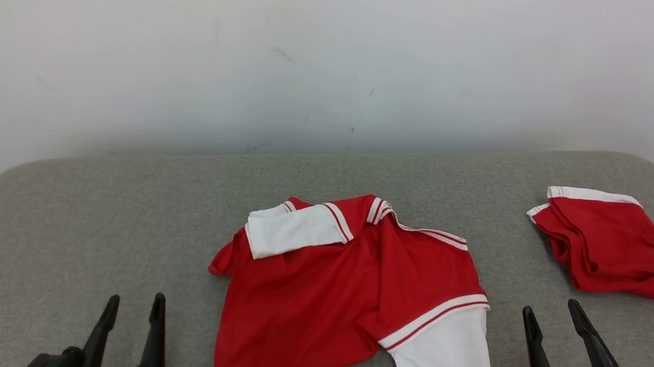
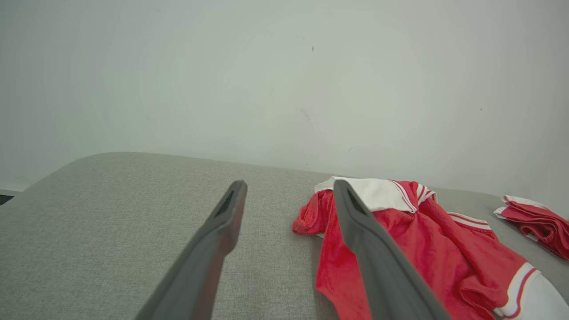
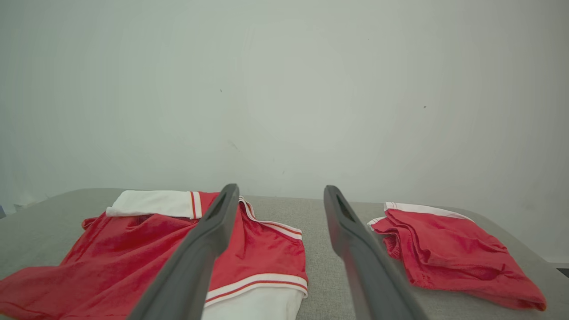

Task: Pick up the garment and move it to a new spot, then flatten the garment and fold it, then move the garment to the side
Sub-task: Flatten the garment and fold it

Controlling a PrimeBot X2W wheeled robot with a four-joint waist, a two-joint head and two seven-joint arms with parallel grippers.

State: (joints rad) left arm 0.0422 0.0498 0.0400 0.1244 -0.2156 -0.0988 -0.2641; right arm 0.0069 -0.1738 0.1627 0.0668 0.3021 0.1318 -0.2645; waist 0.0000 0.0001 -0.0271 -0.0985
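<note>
A pale wall [image 1: 336,62], smooth and with a few faint dark marks, stands behind everything. In front of it is a table [image 1: 96,218] covered with grey woven cloth. The cloth looks a little rough, and the far corners of the table are rounded.

From the middle of the table toward 6 o'clock lies the red shirt [image 1: 319,288]. Its fabric is thin and slightly shiny. The shirt is not flat: the body is crumpled into soft, long folds. The upper sleeve [image 1: 291,230], white and almost rectangular, is turned over the body toward 11 o'clock. The lower sleeve [image 1: 447,356], also white, spreads toward 5 o'clock at the near edge. Narrow red and white striped bands border the sleeves and the collar.

At 3 o'clock, well apart from the shirt, a second red piece of clothing [image 1: 608,246] is folded into a rough, thick pack with a white band along its far edge.

At 7 o'clock is the left gripper [image 1: 137,298]. Its two dark, tapered fingers are spread apart and hold nothing, beside the shirt. At 5 o'clock the right gripper [image 1: 551,306] is likewise spread and empty, between the lower sleeve and the folded pack.
</note>
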